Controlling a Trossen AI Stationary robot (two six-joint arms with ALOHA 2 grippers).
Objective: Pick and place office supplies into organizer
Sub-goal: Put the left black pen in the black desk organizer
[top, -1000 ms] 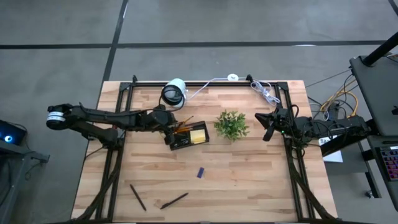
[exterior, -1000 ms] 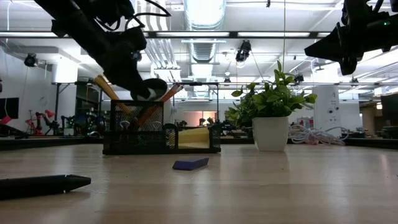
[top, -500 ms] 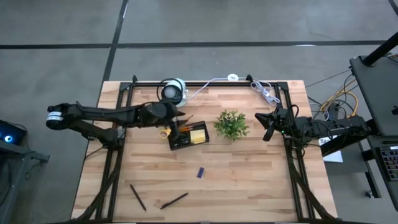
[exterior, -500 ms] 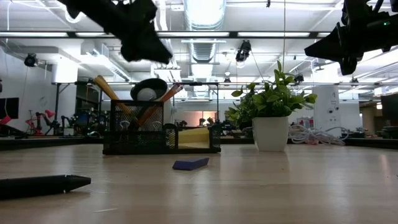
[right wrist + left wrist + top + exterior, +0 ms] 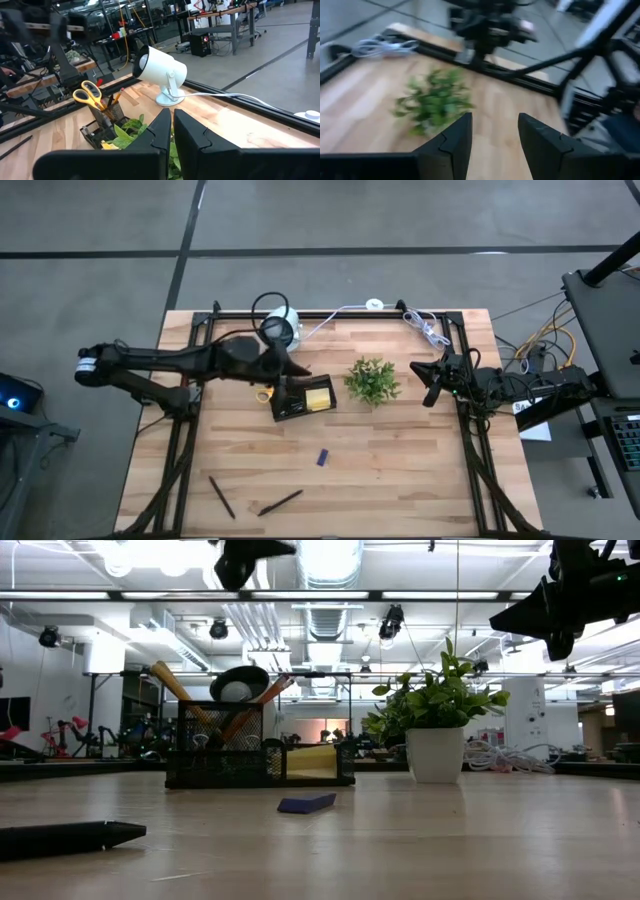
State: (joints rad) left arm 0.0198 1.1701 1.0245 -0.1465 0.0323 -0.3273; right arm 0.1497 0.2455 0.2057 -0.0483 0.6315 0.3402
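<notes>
The wooden table [image 5: 400, 450] carries the black organizer [image 5: 303, 398] near its middle, scissors [image 5: 90, 95] and pencils [image 5: 170, 682] standing in it. Above it, the left gripper [image 5: 492, 145] hangs spread and empty. The right gripper [image 5: 171, 131], fingers pressed together, waits at the right edge. A blue piece [image 5: 322, 457] and two pens [image 5: 279, 502] lie loose.

Robotics lab, exposed ducts [image 5: 330, 610], workbenches [image 5: 220, 12]
</notes>
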